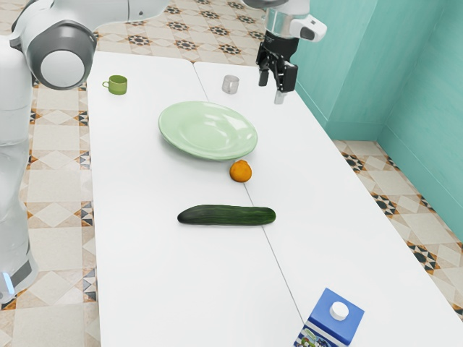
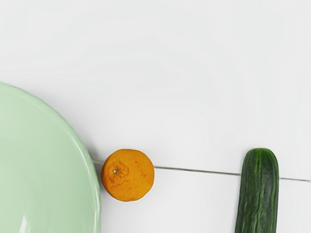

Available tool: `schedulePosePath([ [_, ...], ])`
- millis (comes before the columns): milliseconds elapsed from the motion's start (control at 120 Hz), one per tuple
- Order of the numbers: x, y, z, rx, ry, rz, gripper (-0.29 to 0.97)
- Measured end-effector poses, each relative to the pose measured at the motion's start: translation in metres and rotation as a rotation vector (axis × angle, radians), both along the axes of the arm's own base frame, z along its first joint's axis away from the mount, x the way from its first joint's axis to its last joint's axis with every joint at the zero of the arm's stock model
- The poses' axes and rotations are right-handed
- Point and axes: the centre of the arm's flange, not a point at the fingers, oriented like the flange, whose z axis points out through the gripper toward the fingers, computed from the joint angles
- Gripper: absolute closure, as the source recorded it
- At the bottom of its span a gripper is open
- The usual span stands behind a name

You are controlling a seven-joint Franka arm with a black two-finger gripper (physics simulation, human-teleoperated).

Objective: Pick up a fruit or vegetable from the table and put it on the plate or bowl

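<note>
orange far from end effector

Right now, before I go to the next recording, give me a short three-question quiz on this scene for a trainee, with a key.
1. True or false: the small round orange lies on the pale green round plate.
2. Which lies nearer the plate: the orange or the long dark green cucumber?
3. Pick one. The black two-finger gripper is: A) shut on the orange; B) open and empty, in the air; C) resting on the plate.
Key: 1 false, the orange sits on the table beside the plate's rim; 2 the orange; 3 B.
</note>
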Motion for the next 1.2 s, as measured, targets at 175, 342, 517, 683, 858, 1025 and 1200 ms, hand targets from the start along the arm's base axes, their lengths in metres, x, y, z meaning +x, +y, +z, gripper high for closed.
schedulePosePath([
  [175,0.000,-0.003,0.000,0.002,0.000,-0.005,0.00],
  [342,0.000,-0.026,0.011,0.002,-0.023,-0.035,0.00],
  [517,0.028,-0.038,-0.036,0.014,0.058,-0.016,0.00],
  [683,0.055,-0.042,-0.084,0.025,0.106,0.004,0.00],
  [858,0.081,-0.050,-0.139,0.024,0.147,0.017,0.00],
  [1025,0.088,-0.055,-0.162,0.006,0.148,0.029,0.00],
  [1200,0.060,-0.051,-0.207,-0.015,0.182,0.049,0.00],
])
